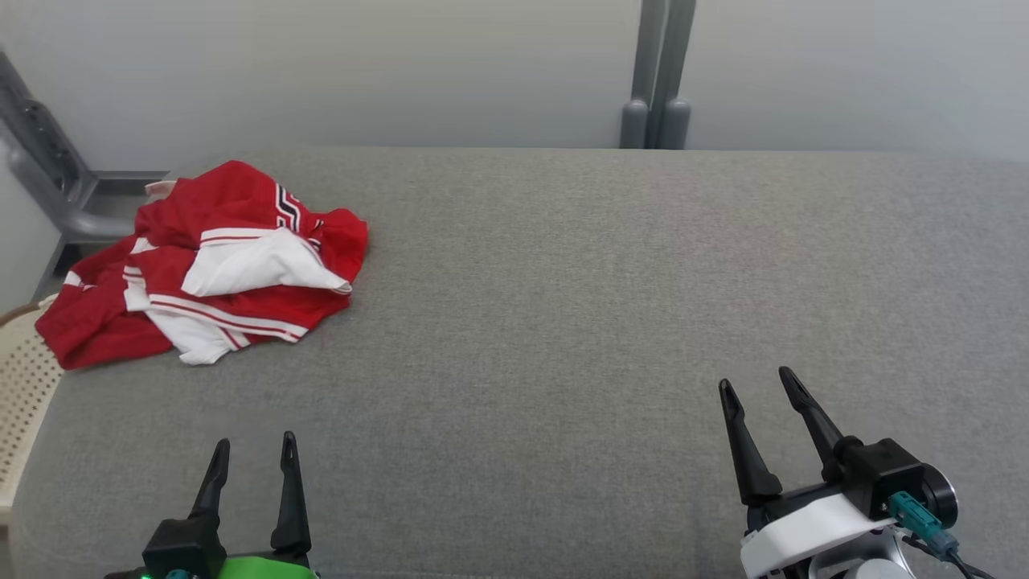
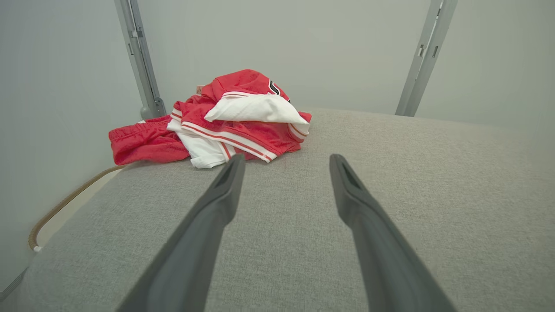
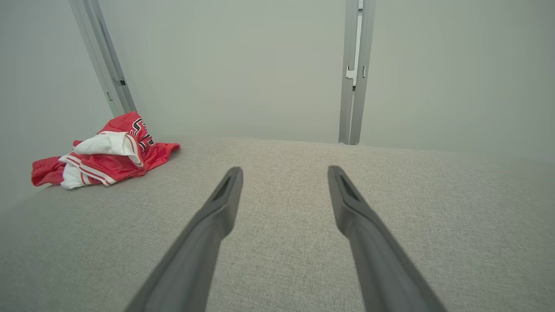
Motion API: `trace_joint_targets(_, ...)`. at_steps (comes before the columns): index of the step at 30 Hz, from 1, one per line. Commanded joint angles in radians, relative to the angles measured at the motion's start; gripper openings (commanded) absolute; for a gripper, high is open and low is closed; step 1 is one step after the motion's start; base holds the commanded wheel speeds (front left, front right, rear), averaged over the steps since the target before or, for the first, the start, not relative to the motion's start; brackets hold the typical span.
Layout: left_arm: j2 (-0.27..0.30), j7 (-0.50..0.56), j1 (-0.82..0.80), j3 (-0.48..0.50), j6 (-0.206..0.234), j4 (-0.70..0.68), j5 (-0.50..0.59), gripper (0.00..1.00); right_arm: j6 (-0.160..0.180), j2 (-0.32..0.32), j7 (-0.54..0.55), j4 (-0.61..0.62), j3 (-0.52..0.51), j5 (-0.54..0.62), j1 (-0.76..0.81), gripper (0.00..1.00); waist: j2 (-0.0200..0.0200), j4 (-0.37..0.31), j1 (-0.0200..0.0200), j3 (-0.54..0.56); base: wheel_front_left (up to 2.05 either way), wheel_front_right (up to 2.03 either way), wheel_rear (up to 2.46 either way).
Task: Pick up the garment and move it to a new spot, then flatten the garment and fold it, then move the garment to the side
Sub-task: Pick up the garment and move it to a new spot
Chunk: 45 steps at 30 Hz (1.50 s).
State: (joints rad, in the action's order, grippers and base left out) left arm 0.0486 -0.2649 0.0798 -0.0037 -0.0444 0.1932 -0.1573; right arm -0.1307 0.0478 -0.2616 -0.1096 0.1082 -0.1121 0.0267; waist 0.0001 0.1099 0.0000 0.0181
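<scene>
A red and white garment [image 1: 213,265] with black lettering lies crumpled at the far left of the grey padded surface [image 1: 563,305], part of it drooping over the left edge. My left gripper [image 1: 255,442] stands open near the front edge, well short of the heap and empty. At the lower right my right gripper [image 1: 756,382] is open too, nothing between its fingers. The left wrist view has the garment [image 2: 225,125] just beyond my open fingertips [image 2: 236,162]. From the right wrist the garment [image 3: 104,151] sits far off to the left.
A cream perforated basket [image 1: 24,386] with a brown rim stands below the surface's left edge. Grey metal posts [image 1: 659,72] rise behind the far edge against a pale wall, and a grey bracket [image 1: 56,185] sits at the far left.
</scene>
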Motion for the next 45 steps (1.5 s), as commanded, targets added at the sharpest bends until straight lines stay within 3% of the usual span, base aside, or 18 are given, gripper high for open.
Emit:
trace_joint_targets(1, 0.003, -0.001, -0.014, 0.002, -0.005, -0.001, 0.009, 1.00, 0.000, 0.005, -0.004, 0.004, -0.002, -0.001, -0.003, 1.00, -0.0001, 0.055, 0.0000, 0.000, 0.00, 0.00, 0.00)
trace_joint_targets(12, 0.004, -0.001, -0.022, 0.009, -0.010, 0.003, 0.005, 1.00, 0.000, 0.004, -0.003, 0.009, -0.004, 0.002, 0.011, 1.00, -0.0001, 0.250, 0.0000, 0.006, 0.00, 0.00, 0.00)
trace_joint_targets(20, 0.004, -0.001, -0.009, 0.016, -0.014, 0.001, -0.003, 1.00, 0.000, 0.005, -0.004, 0.009, -0.012, 0.001, 0.006, 1.00, -0.0001, 0.345, 0.0000, 0.009, 0.00, 0.00, 0.00)
trace_joint_targets(33, 0.012, 0.006, -0.052, 0.018, -0.027, -0.008, -0.030, 1.00, 0.000, 0.005, -0.003, 0.007, -0.008, 0.010, -0.004, 1.00, -0.0001, 0.337, 0.0000, -0.011, 0.00, 0.00, 0.00)
trace_joint_targets(38, 0.066, 0.064, -0.159, 0.021, -0.044, -0.046, -0.042, 1.00, 0.000, 0.005, -0.003, 0.016, -0.018, 0.026, -0.030, 1.00, -0.0001, 0.298, 0.0000, -0.054, 0.00, 0.00, 0.00)
trace_joint_targets(45, 0.166, 0.256, -0.403, 0.012, -0.071, -0.069, -0.104, 1.00, 0.000, 0.005, -0.004, 0.028, -0.042, 0.040, -0.074, 1.00, -0.0001, 0.234, 0.0000, -0.126, 0.00, 0.00, 0.00)
